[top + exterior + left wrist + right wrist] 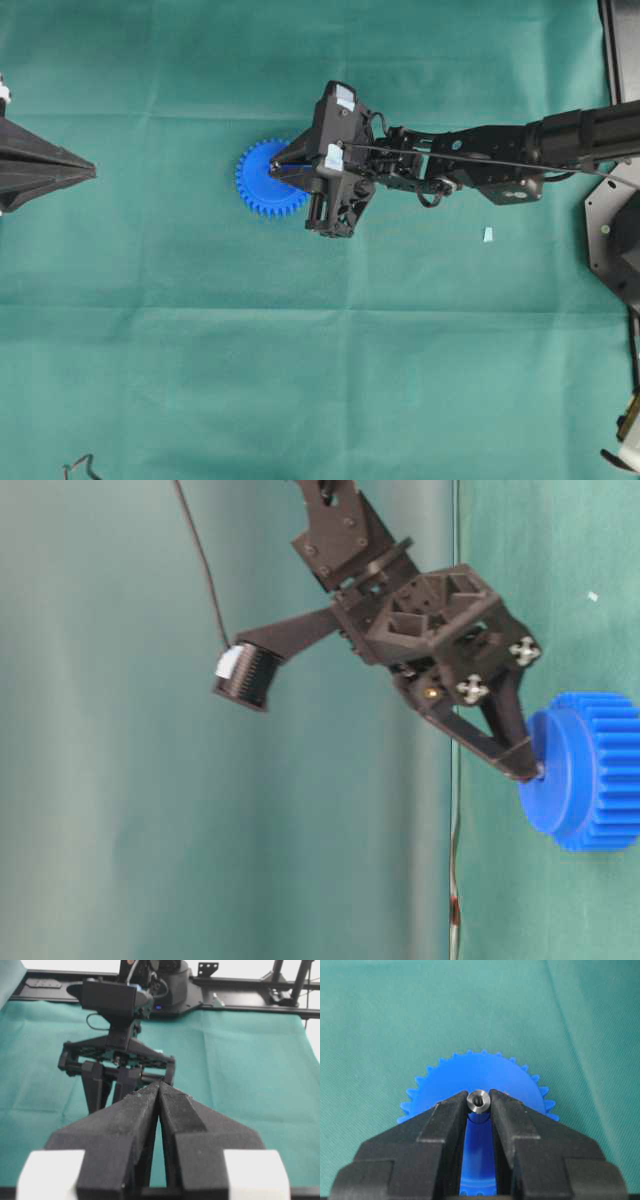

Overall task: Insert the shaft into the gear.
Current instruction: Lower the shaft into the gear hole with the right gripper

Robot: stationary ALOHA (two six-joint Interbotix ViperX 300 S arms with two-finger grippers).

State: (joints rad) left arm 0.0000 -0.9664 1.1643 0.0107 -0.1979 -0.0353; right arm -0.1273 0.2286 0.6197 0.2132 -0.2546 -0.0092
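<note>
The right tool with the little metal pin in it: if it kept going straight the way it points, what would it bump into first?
Most likely the bright blue plastic toothed gear. The right tool is shut on the tiny silvery metal shaft and points down at the gear's face near its middle; whether the shaft already touches is unclear.

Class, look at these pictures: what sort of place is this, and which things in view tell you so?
Probably a robotics lab bench: a green cloth covers the table, black metal framing edges it, and the right gripper holds a shaft over a blue gear.
</note>
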